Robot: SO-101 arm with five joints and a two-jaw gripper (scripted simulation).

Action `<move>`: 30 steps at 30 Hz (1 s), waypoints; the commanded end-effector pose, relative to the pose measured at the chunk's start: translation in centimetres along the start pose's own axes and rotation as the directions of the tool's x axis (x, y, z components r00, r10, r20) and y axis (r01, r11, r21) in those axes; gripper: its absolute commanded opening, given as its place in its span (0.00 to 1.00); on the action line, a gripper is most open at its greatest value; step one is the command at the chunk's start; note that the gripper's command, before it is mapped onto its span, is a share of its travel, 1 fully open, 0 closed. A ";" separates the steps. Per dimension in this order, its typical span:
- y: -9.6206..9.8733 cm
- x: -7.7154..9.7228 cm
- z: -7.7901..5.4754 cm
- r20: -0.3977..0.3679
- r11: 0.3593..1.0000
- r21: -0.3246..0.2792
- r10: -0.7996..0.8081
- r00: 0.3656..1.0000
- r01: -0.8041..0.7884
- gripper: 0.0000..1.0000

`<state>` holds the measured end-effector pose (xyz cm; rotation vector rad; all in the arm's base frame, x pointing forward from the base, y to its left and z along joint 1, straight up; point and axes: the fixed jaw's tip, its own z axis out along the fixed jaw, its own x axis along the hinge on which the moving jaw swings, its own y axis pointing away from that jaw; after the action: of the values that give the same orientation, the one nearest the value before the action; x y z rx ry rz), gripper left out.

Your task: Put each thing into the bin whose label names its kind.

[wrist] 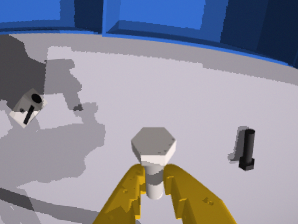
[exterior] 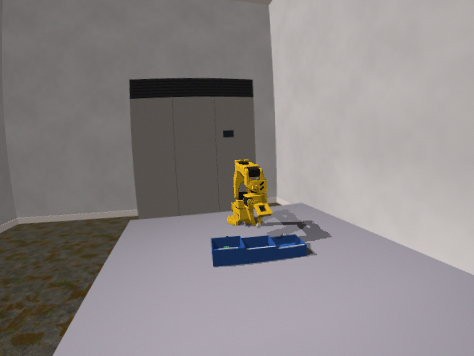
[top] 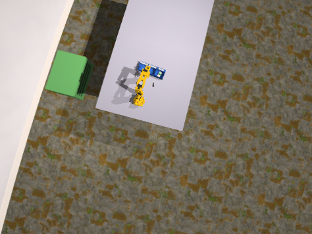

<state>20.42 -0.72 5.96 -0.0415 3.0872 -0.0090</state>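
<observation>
My gripper [wrist: 154, 174] [exterior: 259, 220] is shut on a pale grey hex-head bolt [wrist: 154, 141]; its shank is between the fingertips and its head faces the wrist camera. The gripper is over the table, on the robot's side of the bins. A row of three joined blue bins [top: 163, 75] [exterior: 232, 258] [wrist: 104, 20] stands on the table. A green and white thing [top: 159, 74] [exterior: 226, 247] lies in one end bin. A black bolt [wrist: 247, 150] [top: 153, 84] lies on the table. A small pale block with a dark hole [wrist: 26, 109] lies at the left in the wrist view. The bin labels are too small to read.
The arm's yellow base [top: 139, 100] stands near one end of the pale table [top: 174, 39] [exterior: 350, 310]. Arm shadows fall on the table beside it. A green cabinet [top: 66, 72] stands off the table on the floor.
</observation>
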 end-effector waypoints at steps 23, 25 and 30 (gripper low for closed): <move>1.7 -2.8 -1.4 0.093 0.999 -0.001 -0.040 0.995 0.040 0.00; 1.8 -3.0 -1.4 0.097 0.999 -0.001 -0.043 0.994 0.043 0.00; 2.3 -3.8 -1.4 0.112 0.998 -0.002 -0.055 0.992 0.055 0.00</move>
<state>22.95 1.11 6.38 -0.1058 3.0380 -0.0048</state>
